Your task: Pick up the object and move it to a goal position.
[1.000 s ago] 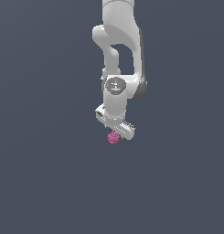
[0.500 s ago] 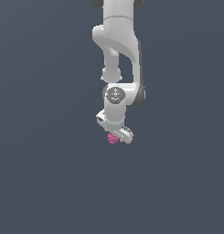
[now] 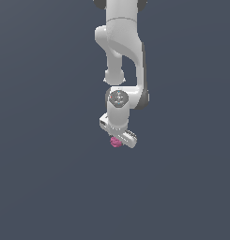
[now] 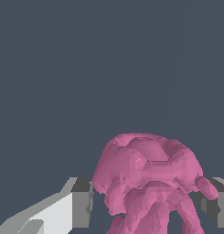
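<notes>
Arm (image 3: 120, 51): white, comes down from the 12 o'clock edge of the exterior view, wrist tilted so the tool points down and slightly toward 5 o'clock. Plain dark grey backdrop on every side; no counter edge, no shadow line, no goal marker visible in either view.

Tool (image 3: 120, 139): white body, dark grey pads. In the wrist view one finger (image 4: 81, 201) sits at 9 o'clock of the clump and the other shows as a grey block at 3 o'clock, both pressed up against the pink surface. Reads as clenched on the clump, grasping it between the pads.

Clump (image 4: 147, 178): magenta-pink, bumpy, berry-like. It fills the gap between the pads in the wrist view; in the exterior view only a small pink bit (image 3: 115, 142) shows at the 7 o'clock corner of the tool, mostly hidden behind the finger bar. No clear long axis; lumps roughly round.

Key relation: clump lies directly between the pads, on the tool's own line, not offset to either side. Grip looks centred.

Judgement: pick looks done, carry is the step in hand. Where the goal lies cannot be told. Risk: lumpy surface gives uneven contact, so the clump could roll in the pads during a quick move
</notes>
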You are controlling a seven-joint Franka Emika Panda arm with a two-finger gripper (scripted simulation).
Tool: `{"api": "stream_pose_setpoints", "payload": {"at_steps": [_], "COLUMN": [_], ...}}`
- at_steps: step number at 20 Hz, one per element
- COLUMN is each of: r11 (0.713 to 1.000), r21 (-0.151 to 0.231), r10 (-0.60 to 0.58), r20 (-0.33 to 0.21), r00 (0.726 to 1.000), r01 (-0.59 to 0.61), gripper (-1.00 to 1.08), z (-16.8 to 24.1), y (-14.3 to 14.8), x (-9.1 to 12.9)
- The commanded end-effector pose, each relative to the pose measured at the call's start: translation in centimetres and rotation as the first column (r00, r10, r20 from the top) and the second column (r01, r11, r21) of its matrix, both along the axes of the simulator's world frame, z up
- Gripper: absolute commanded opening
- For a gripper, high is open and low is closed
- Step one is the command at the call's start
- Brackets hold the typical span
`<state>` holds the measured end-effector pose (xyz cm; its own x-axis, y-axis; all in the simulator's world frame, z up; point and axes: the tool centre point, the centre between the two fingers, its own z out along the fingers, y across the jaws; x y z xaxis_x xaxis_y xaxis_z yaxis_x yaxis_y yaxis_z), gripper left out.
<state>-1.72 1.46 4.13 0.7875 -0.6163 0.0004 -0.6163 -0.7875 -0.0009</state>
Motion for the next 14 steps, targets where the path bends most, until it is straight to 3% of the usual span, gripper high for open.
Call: {"api": "stream_pose_setpoints", "payload": {"at_steps": [1,8,14], "r11": [1.000,1.000,1.000], "r21": [-0.001,0.000,0.001], "r10": [-0.001,0.000,-0.001], "r20": [-0.001,0.000,0.000], "r00": [1.000,1.000,1.000], "r01": [0.000,0.000,0.001], "gripper": [-1.00,-1.00,-1.00], "z": [-0.1,0.4,2.1], "y": [-0.1,-0.8,-4.1], "x": [0.0,-0.3,-1.6]}}
